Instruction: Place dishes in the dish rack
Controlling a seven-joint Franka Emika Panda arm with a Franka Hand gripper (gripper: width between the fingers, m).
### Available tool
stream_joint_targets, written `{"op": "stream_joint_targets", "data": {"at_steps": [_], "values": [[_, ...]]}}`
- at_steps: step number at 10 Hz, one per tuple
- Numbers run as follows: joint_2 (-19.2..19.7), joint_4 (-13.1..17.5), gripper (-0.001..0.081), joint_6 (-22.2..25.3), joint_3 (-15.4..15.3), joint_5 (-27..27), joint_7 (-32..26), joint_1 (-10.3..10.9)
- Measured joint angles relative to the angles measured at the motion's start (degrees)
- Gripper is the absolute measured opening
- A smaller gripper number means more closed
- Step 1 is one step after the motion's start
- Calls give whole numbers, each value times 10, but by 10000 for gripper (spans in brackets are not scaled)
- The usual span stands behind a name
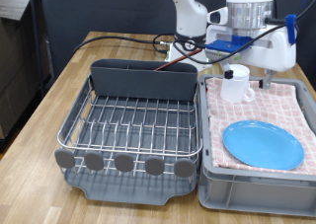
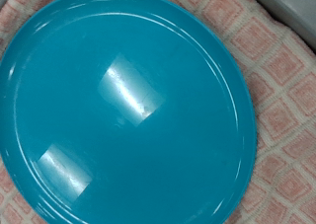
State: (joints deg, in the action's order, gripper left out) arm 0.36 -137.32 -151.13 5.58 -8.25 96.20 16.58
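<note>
The light-blue plate (image 1: 263, 145) lies flat on the pink checked cloth in the grey crate at the exterior view's right. It fills the wrist view (image 2: 123, 106). The white mug (image 1: 235, 86) stands upright on the cloth behind the plate, next to the dish rack. The dish rack (image 1: 133, 120), a silver wire grid on a dark grey tray, holds only a reddish-brown stick in its back compartment. My gripper (image 1: 259, 78) hangs above the back of the crate, directly over the mug and behind the plate. Its fingers do not show in the wrist view. The wooden spoon is out of view.
The grey crate (image 1: 257, 189) stands against the rack's right side on a wooden table (image 1: 59, 81). Black cables (image 1: 148, 41) run across the table behind the rack. The rack's tall grey back compartment (image 1: 143, 81) stands next to the mug.
</note>
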Motion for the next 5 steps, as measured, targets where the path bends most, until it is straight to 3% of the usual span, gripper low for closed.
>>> {"op": "stream_joint_targets", "data": {"at_steps": [3, 5], "values": [[37, -3, 803, -30, -5, -140, -135, 0], [37, -3, 803, -29, -3, -128, -124, 0]]}}
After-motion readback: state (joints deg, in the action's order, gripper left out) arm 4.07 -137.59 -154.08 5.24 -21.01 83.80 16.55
